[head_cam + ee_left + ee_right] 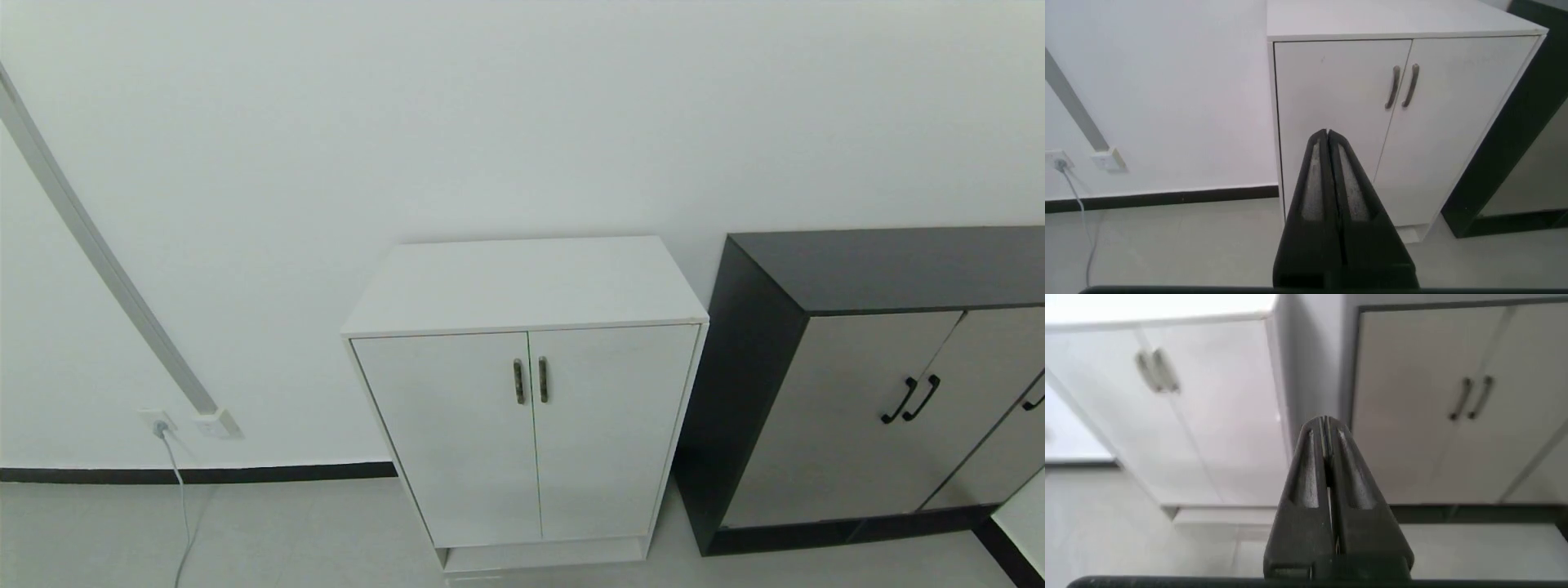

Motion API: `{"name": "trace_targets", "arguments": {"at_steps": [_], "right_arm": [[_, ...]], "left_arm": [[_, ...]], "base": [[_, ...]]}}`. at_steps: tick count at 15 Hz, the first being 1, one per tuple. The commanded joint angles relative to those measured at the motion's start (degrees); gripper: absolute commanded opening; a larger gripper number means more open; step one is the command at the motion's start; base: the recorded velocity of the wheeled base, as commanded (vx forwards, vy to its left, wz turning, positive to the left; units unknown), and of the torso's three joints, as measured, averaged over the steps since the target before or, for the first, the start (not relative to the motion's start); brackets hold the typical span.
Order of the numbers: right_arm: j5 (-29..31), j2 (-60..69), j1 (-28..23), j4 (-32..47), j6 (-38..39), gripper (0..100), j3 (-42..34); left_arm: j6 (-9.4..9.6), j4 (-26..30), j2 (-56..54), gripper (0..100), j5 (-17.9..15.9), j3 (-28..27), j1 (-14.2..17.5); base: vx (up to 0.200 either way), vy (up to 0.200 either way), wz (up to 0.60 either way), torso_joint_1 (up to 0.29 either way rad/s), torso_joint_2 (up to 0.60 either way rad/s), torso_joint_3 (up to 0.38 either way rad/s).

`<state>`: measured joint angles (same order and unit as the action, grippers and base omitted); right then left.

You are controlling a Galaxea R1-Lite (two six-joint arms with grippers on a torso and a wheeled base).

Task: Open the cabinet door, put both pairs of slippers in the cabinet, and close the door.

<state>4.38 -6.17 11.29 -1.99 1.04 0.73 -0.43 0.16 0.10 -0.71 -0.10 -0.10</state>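
A white two-door cabinet (522, 392) stands against the wall with both doors closed; its two dark handles (531, 380) sit side by side at the middle seam. The left wrist view shows my left gripper (1328, 135) shut with nothing in it, some way in front of the white cabinet (1396, 106) and its handles (1402, 86). My right gripper (1325, 423) is shut and holds nothing; it hangs in front of the gap between the white cabinet (1184, 400) and the darker one.
A black cabinet (865, 376) with grey doors and black handles (910, 398) stands directly right of the white one. A wall socket (159, 423) with a grey cable hangs at the lower left. A grey conduit (98, 245) runs diagonally down the wall. Light floor lies in front.
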Motion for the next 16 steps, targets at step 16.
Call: {"name": "trace_targets", "arguments": {"at_steps": [16], "right_arm": [[-3.67, 6.17, -11.11, 1.81, 3.09, 0, -0.73]], "left_arm": [[0.08, 0.02, -0.01, 0, 0.0, 0.01, 0.01]], "base": [[0.0, 0.0, 0.0, 0.0, 0.0, 0.0]]}}
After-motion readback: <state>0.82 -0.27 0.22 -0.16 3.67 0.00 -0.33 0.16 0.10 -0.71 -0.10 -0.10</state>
